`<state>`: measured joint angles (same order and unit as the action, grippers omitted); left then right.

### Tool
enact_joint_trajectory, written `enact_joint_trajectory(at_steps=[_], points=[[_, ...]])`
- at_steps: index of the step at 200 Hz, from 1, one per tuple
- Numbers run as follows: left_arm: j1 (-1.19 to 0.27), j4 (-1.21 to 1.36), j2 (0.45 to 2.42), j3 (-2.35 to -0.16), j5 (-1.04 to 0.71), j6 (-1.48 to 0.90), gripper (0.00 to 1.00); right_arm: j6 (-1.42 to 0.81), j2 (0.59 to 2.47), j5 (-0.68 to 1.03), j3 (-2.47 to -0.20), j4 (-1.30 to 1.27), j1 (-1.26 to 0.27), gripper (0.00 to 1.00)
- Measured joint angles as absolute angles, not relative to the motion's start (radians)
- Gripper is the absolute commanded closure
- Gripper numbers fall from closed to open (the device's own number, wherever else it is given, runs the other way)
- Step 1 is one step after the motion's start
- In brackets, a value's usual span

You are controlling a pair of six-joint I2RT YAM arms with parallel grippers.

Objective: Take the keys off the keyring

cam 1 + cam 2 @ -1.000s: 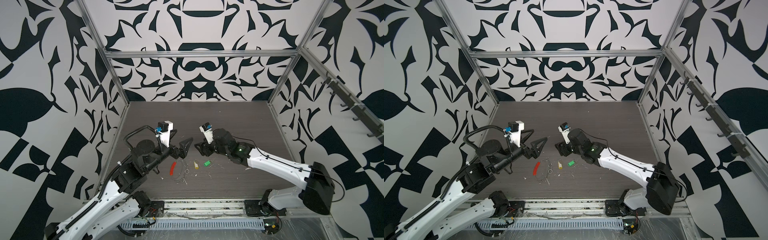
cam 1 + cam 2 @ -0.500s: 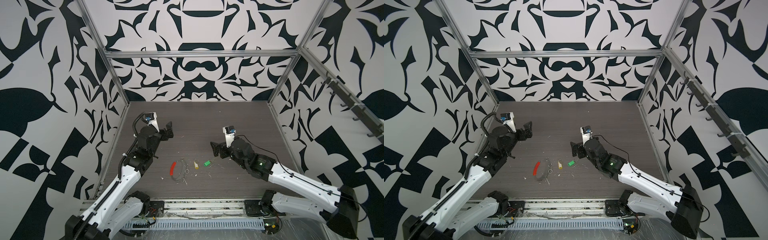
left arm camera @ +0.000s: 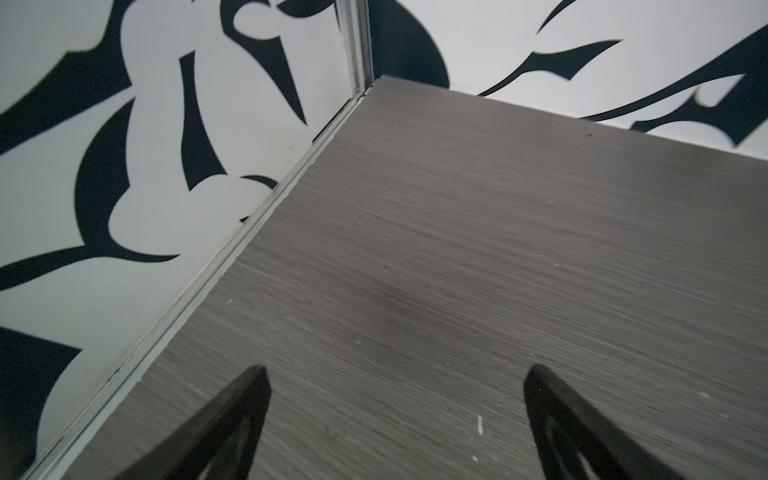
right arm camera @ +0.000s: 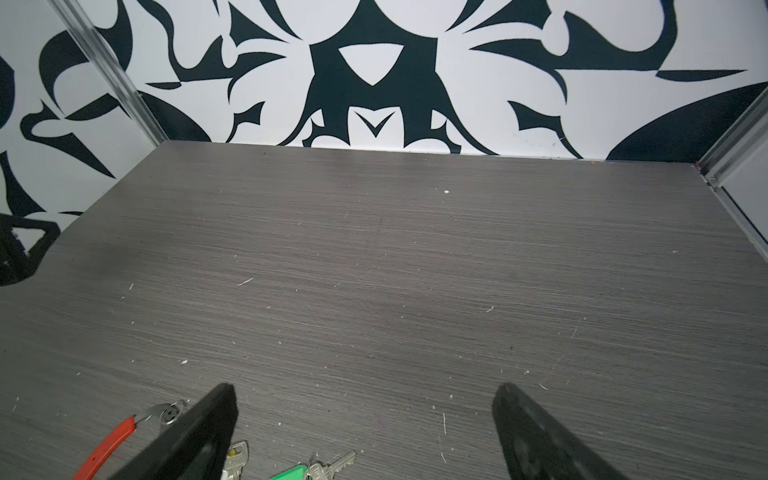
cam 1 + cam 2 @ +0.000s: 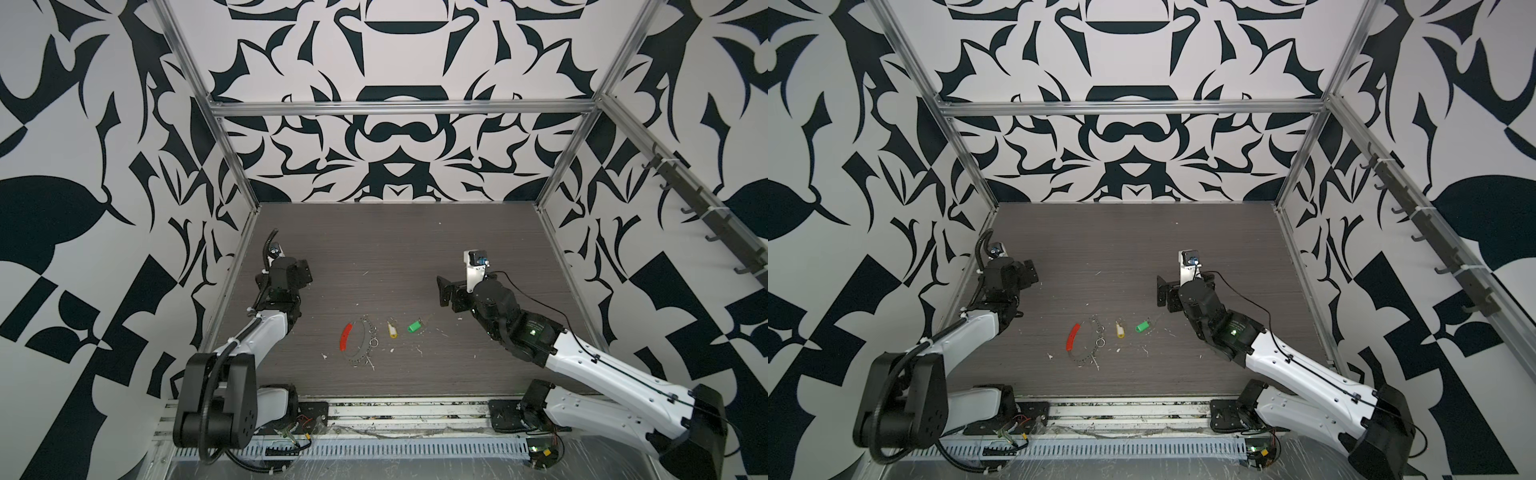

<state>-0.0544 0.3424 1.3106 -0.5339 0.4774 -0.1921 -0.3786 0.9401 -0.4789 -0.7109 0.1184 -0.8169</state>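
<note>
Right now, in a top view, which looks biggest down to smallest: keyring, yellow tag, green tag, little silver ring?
1. keyring
2. yellow tag and green tag: they look about alike
3. little silver ring

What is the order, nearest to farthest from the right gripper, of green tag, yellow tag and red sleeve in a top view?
From the right gripper:
1. green tag, at the row's right end.
2. yellow tag, in the middle.
3. red sleeve, at the left end.

Lighting was bright and diffuse; shadows on the table (image 5: 395, 249) were faint. Left wrist view was slightly blurred; both top views bowed at the edges.
</note>
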Motion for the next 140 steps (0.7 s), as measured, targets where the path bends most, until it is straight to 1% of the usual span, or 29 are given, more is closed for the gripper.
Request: enact_joint_trajectory(at_steps=[25,47,79,101,140], points=[[-0.033,0.453,1.411,-0.521,0.472,-0.153,0.01,-0.379,0.928,-0.483,-0.711,0.127,-0.792,0.01],[-0.022,0.604,1.471,-0.466,0.440,-0.128,0.01,-0.377,0.921,-0.498,-0.710,0.136,-0.768,0.01],[0.003,0.805,1.564,-0.366,0.385,-0.116,0.01,-0.314,0.858,-0.480,-0.636,0.059,-0.733,0.01],[0.018,0.844,1.572,-0.353,0.355,-0.115,0.01,-0.265,0.830,-0.486,-0.573,-0.011,-0.716,0.01],[0.026,0.920,1.572,-0.353,0.342,-0.123,0.01,-0.224,0.848,-0.513,-0.511,-0.129,-0.671,0.01]])
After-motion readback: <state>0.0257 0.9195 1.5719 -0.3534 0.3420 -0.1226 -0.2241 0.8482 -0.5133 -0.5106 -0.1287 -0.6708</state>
